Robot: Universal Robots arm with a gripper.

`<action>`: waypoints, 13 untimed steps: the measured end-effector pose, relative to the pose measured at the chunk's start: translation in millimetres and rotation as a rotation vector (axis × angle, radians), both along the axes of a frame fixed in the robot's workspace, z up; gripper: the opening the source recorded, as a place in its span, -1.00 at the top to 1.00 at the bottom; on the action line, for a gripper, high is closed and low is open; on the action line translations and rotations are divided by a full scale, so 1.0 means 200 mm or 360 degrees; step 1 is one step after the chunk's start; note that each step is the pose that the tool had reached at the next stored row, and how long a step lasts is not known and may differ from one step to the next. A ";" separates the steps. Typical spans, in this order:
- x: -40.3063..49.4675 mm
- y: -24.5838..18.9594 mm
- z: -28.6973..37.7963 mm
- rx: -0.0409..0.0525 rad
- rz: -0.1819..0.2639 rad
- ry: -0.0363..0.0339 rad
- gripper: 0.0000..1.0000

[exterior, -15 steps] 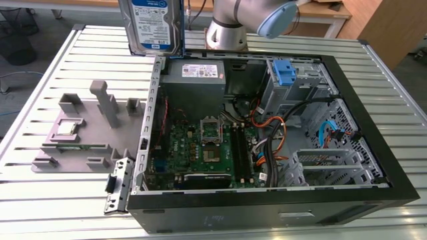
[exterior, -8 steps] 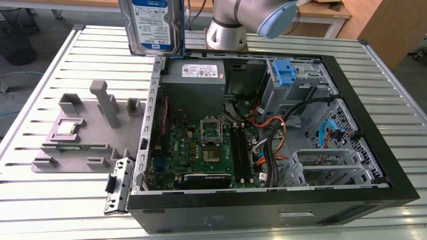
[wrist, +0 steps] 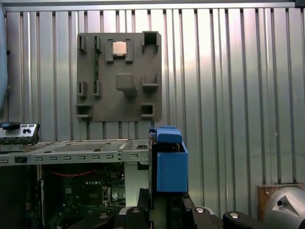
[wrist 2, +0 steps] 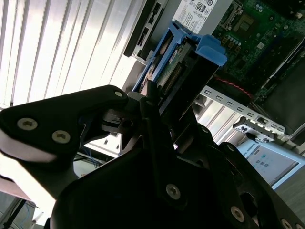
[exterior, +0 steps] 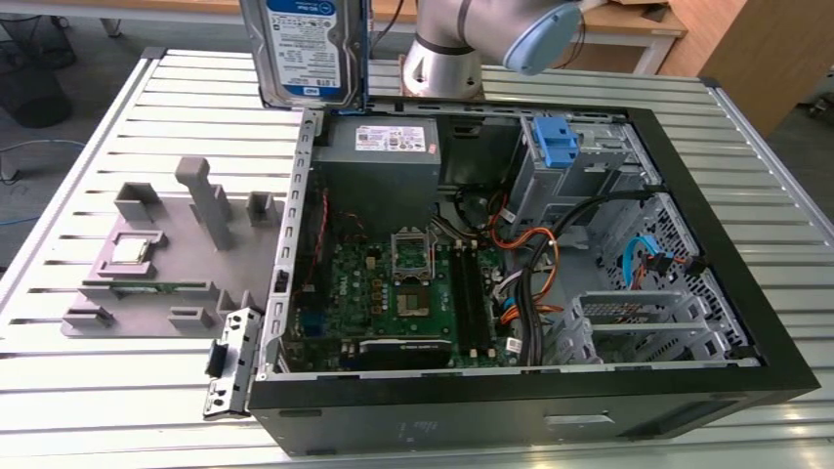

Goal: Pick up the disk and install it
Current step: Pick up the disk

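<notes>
The disk [exterior: 311, 49] is a silver drive with a white-and-blue label and blue side rails. It hangs upright in the air at the top of the exterior view, above the table just behind the back left corner of the open computer case [exterior: 729, 293]. In the second wrist view my gripper [wrist 2: 162, 102] has its black fingers [wrist 2: 157, 129] shut on the disk [wrist 2: 174, 76]. The first wrist view shows the disk's blue rail end [wrist: 170, 164] rising from my gripper [wrist: 164, 200], beside the case wall.
A grey fixture plate [exterior: 170, 264] with slots lies on the slatted table [exterior: 78, 381], at the exterior view's left. Inside the case are a grey power supply [exterior: 381, 147], a motherboard [exterior: 404, 293], cables, and a bare blue bracket [exterior: 554, 142] in the drive bay. The arm's base [exterior: 443, 59] stands behind.
</notes>
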State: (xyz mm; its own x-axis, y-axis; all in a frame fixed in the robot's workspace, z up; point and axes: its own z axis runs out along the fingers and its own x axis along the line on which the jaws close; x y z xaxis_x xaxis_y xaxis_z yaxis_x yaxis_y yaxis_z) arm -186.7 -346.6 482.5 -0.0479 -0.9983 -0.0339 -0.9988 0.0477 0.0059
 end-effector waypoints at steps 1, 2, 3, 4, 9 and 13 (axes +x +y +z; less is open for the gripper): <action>0.009 0.000 0.000 0.0000 0.0000 0.0000 0.30; 0.018 0.000 0.000 0.0000 0.0000 0.0000 0.30; 0.027 0.000 0.000 0.0000 0.0000 0.0000 0.30; 0.037 0.000 0.000 0.0000 0.0000 0.0000 0.30; 0.101 0.000 0.000 0.0000 0.0000 0.0000 0.30; 0.151 0.000 0.000 0.0000 0.0000 0.0000 0.30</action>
